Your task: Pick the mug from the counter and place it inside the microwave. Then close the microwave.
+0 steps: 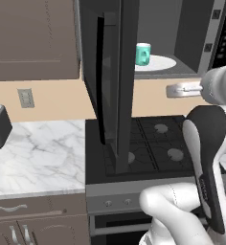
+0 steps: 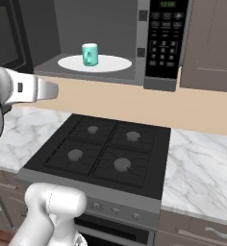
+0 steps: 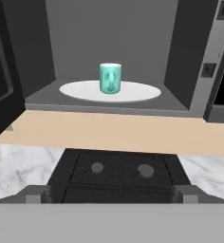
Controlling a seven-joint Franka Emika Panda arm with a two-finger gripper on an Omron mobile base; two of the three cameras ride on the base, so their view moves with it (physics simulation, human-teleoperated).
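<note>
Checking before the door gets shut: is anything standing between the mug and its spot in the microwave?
No. The mug already stands upright on the turntable plate inside the microwave; the door hangs open.

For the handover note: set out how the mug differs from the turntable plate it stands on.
The mug is teal and upright, a small cylinder; the turntable plate is white, flat and far wider. The mug stands on the plate, near its middle; the plate lies on the microwave floor. Both are round and inside the open microwave.

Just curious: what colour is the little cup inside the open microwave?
Teal-green small cylindrical mug, white inside; the hand view shows it best.
</note>
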